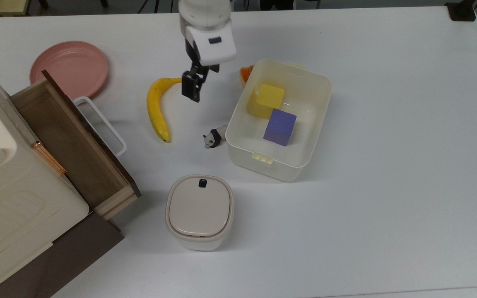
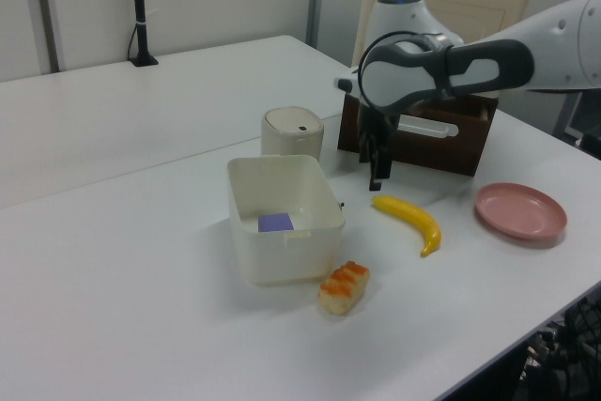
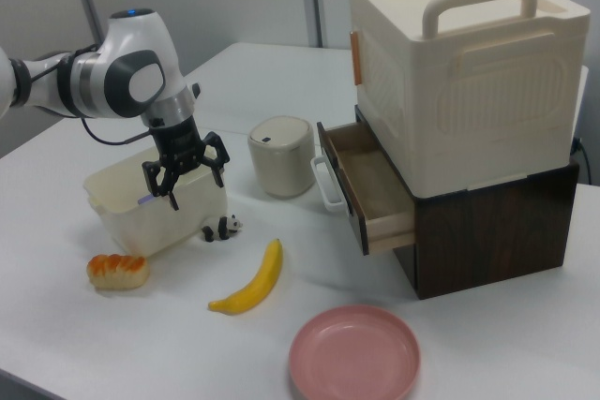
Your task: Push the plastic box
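Cream cabinet [image 3: 464, 81] with wooden drawer [image 3: 361, 185] pulled open stood at top view's left. Plastic box [image 1: 278, 120] sat mid-table, lidless, yellow cube [image 1: 269, 97] and purple cube [image 1: 280, 127] inside. Lidded white container [image 1: 199, 211] near it, toward top view's bottom. Pink plate [image 1: 69, 68] well apart. Gripper [image 3: 184, 173] hovered empty, fingers spread, between banana [image 1: 157, 107] and box, touching neither. Panda figure [image 1: 214, 137] just beside box wall.

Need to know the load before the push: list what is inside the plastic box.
Inside the plastic box sit a yellow cube and a purple cube, touching each other. The floor beneath them is bare.
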Controlling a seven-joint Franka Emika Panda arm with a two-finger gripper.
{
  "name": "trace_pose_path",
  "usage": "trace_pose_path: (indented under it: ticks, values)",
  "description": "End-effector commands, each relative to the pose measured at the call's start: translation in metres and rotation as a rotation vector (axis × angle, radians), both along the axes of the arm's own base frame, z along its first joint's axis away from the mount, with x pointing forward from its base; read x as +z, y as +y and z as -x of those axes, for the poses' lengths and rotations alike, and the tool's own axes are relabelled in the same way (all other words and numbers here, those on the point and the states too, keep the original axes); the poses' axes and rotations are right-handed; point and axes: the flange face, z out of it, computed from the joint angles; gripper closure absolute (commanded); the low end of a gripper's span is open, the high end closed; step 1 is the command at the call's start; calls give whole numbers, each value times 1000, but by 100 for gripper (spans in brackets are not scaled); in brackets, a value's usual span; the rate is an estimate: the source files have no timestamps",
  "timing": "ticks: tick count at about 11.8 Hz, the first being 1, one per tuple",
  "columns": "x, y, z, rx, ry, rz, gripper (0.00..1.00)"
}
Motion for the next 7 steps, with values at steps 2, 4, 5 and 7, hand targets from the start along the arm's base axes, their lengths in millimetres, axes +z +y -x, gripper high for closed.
trace_pose_path:
  ticks: [2,4,5,7]
  values:
    - [-22,29,-7,0,-30,4,0]
    - [-29,43,-10,-8,-45,22,0]
    - [-32,51,-12,-33,-61,17,0]
    - [-34,63,-11,-54,-67,9,0]
